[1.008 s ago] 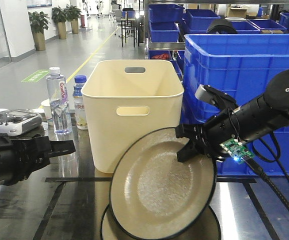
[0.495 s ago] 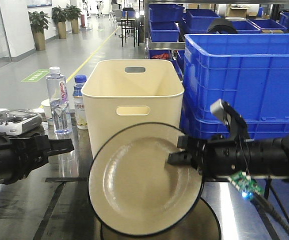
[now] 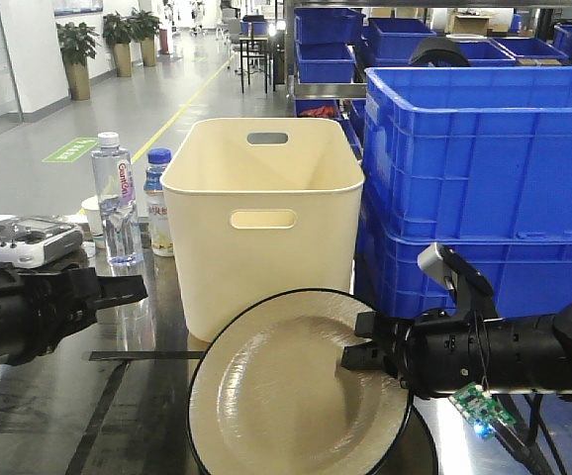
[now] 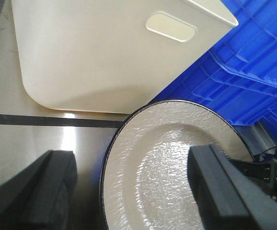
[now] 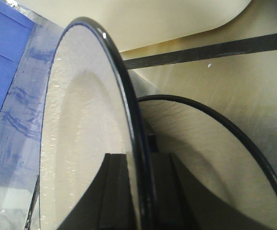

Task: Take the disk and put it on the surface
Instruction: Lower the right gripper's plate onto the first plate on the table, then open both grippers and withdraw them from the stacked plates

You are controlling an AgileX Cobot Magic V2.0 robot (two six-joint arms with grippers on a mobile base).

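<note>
The disk (image 3: 286, 396) is a cream plate with a black rim, held tilted above the dark glossy surface (image 3: 39, 416). My right gripper (image 3: 358, 356) is shut on its right rim; in the right wrist view the fingers (image 5: 117, 191) pinch the disk's edge (image 5: 81, 134). A second plate (image 5: 215, 158) lies flat under it, its rim (image 3: 427, 440) showing at the right. My left gripper (image 3: 133, 289) hovers open at the left, apart from the disk. In the left wrist view its fingers (image 4: 33, 187) stand wide, with the disk (image 4: 177, 158) seen between them.
A cream bin (image 3: 266, 218) stands just behind the disk, with stacked blue crates (image 3: 484, 148) at its right. Two water bottles (image 3: 116, 198) and a grey controller (image 3: 24, 240) sit at the left. A black tape line (image 3: 138, 354) crosses the tabletop.
The right arm has come down and the disk with it, first swinging left, then dropping lower and tilting flatter over the second plate. The left gripper has not moved.
</note>
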